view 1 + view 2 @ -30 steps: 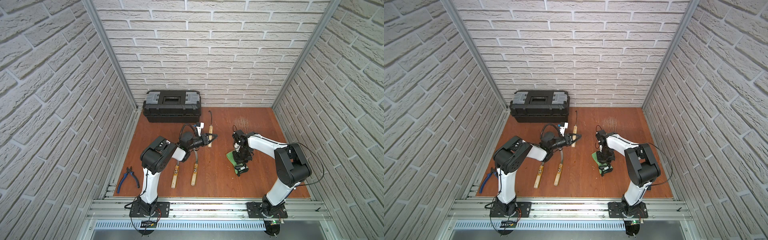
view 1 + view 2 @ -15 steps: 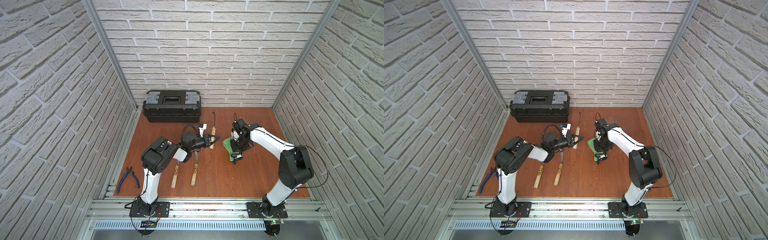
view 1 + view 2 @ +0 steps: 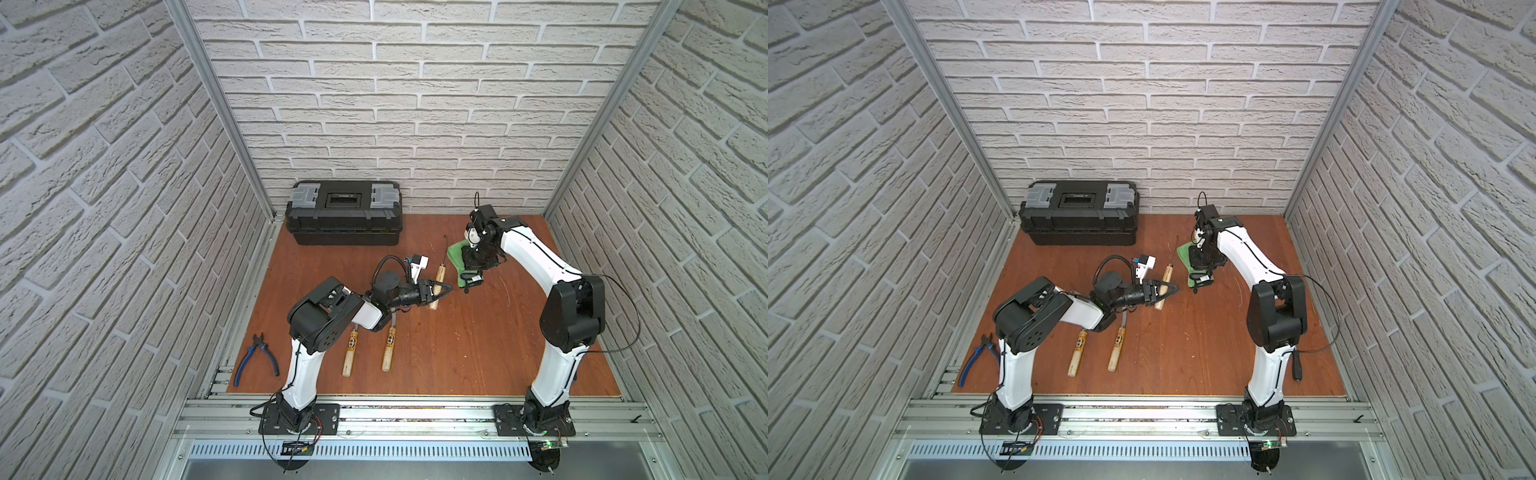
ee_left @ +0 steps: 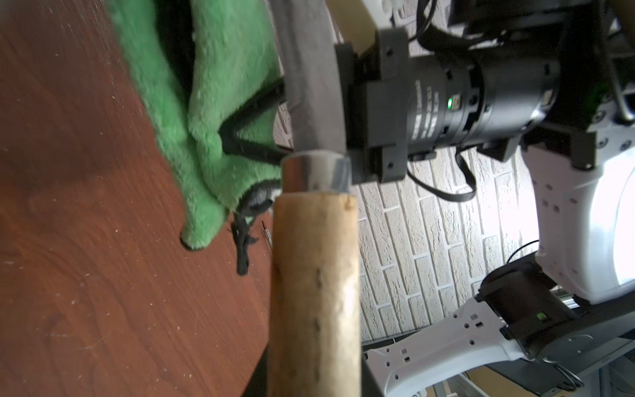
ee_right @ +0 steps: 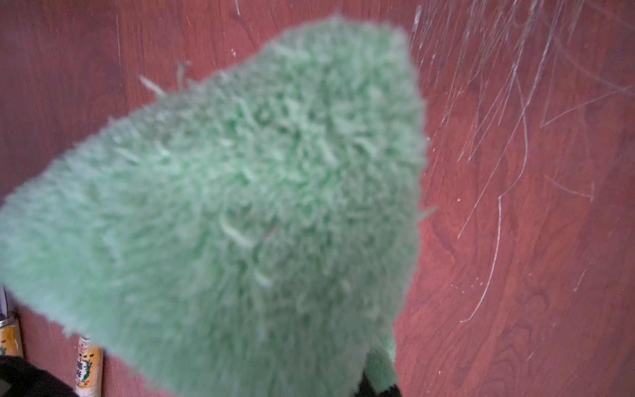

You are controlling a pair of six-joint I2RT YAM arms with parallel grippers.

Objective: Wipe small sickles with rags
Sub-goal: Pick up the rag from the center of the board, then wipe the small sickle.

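Sickle (image 3: 439,272) clamped in left gripper (image 3: 444,287); right gripper (image 3: 473,279) clamped on rag (image 3: 455,252), fingertips mostly hidden.

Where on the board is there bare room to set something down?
Widest bare patch: board between the two lying sickles and the right arm. Also free: in front of the toolbox. Crowded: middle, where left gripper, held sickle and cloth cluster.

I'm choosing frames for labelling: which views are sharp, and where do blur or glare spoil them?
Both top views: sharp, evenly lit, brick walls splayed by the wide lens. Left wrist view: sickle handle soft from closeness, green rag smeared, glare blowing out the white arm. Right wrist view: the rag fills most of the frame, out of focus; the scratched board behind it is sharper.
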